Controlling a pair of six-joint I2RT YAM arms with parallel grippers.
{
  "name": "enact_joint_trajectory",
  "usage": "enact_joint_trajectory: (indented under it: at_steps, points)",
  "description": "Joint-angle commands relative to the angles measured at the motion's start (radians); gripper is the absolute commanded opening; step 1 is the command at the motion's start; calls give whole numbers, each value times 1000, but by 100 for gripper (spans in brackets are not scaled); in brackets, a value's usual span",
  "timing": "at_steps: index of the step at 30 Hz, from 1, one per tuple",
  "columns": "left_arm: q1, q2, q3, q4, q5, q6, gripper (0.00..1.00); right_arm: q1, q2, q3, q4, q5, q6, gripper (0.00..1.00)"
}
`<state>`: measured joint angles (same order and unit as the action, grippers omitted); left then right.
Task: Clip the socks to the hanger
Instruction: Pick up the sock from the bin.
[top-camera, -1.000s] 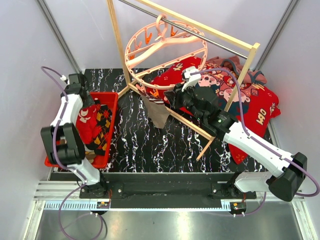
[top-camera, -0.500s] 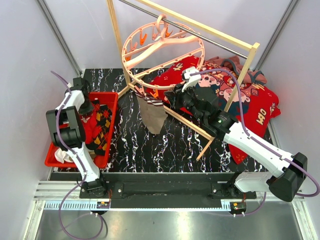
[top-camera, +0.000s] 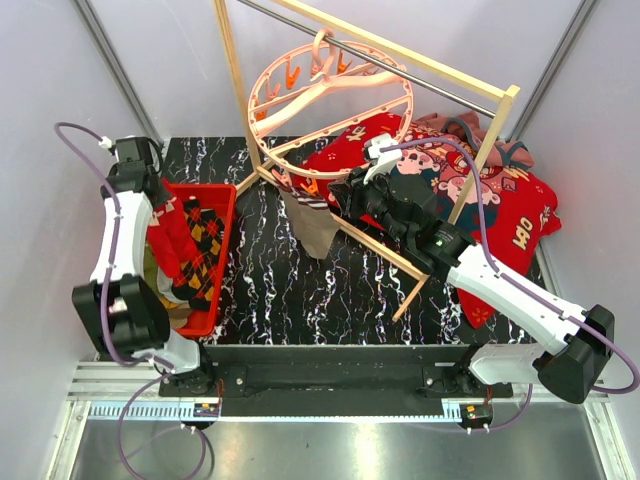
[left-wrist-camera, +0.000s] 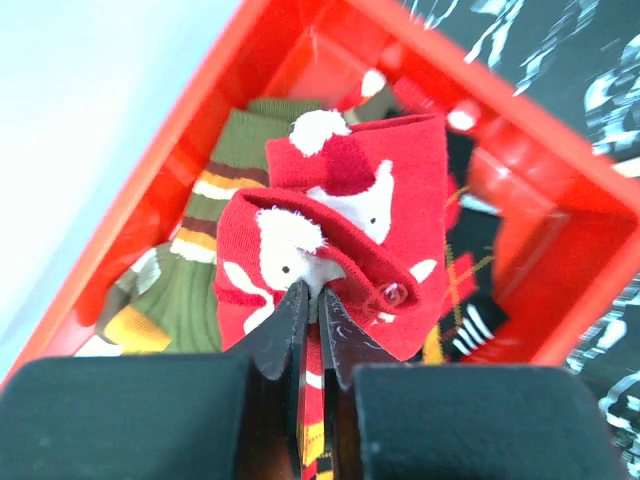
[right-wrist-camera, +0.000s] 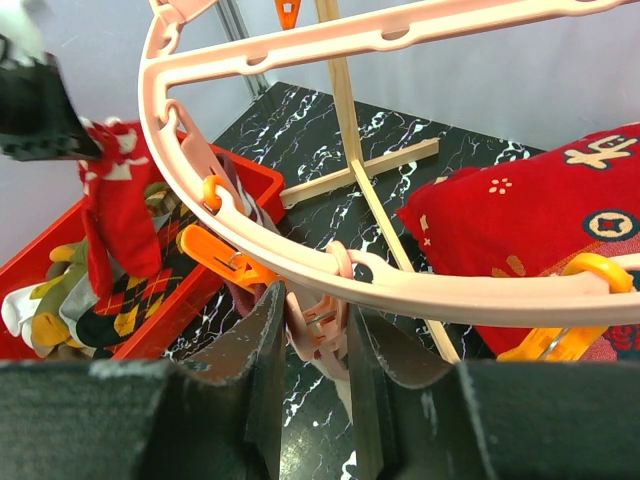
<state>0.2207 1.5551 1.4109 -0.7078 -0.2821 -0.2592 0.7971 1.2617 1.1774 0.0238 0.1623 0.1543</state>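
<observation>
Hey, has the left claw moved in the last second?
Yes. In the top view the left claw, shut on a red sock, has shifted left, away from the red bin's right wall.

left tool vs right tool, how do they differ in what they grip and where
Left tool is shut on a red sock with white pattern; right tool grips a pink clip. Left tool hangs over the red bin; right tool sits at the hanger ring. Both are shut on something.
</observation>
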Motion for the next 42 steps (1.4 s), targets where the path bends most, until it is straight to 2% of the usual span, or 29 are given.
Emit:
enact_joint_trajectory:
  at_steps: [1, 6, 9, 16, 21, 28, 30, 34, 42]
  points:
    - [-21, -140, -30, 16, -28, 15, 6, -7, -21, 1, 33, -17, -6, 0]
    - [-21, -194, -93, 51, -40, 17, 13, -7, -21, 4, 33, -15, -4, 0]
    - [-21, -152, -113, 65, 19, 15, 13, -7, -24, 2, 33, -18, -1, 0]
    - [-29, 63, -110, 65, 124, 14, 14, -7, -19, 2, 31, -17, -1, 0]
    - [-27, 134, -86, 47, 104, 17, 20, -7, -18, 1, 33, -20, -2, 0]
    - [-29, 106, -99, 44, 64, 23, 26, -7, -25, -2, 34, -17, -9, 0]
    - [-29, 103, -101, 44, 61, 24, 25, -6, -21, -2, 34, -18, -6, 0]
    - [-30, 100, -98, 42, 60, 29, 12, -6, -21, -4, 34, -20, -2, 0]
    - [-38, -35, -116, 51, 26, 41, 4, -6, -24, -5, 34, -17, -7, 0]
